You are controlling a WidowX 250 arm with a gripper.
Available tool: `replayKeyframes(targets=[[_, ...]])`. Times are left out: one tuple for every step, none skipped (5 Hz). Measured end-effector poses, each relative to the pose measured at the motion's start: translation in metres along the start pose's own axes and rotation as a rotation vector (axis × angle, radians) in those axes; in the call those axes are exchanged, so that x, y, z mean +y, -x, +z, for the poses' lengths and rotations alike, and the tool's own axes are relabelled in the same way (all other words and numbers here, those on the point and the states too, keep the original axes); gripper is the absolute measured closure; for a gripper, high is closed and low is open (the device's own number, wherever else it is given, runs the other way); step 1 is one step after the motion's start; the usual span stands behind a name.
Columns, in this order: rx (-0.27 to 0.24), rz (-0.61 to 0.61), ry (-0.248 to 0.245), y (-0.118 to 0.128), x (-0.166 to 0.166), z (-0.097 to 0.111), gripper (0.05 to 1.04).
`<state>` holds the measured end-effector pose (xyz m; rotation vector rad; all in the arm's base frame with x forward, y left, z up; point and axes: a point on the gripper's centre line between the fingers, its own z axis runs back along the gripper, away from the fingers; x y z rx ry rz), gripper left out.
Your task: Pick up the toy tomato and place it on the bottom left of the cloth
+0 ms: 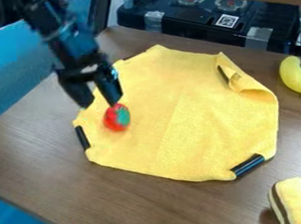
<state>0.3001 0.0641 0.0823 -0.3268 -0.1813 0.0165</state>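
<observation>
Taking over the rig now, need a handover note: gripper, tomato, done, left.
Gripper: open, fingers apart, over the cloth's left edge; nothing between them.
Tomato: on the yellow cloth, left side, just below one fingertip in view; can't tell if they touch.
Done: tomato is on the cloth, ungripped.
Left: confirm the spot. It looks left but a bit high for bottom left, so probably grasp and shift it toward the near edge.
Off the cloth: banana at right.

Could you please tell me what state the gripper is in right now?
Gripper: open, nothing between its fingers; the toy tomato is near one fingertip.
</observation>
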Motion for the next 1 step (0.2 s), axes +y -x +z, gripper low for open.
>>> replayKeyframes(targets=[[0.076, -0.192, -0.124, -0.0087, -0.0258, 0.0231, 0.083]])
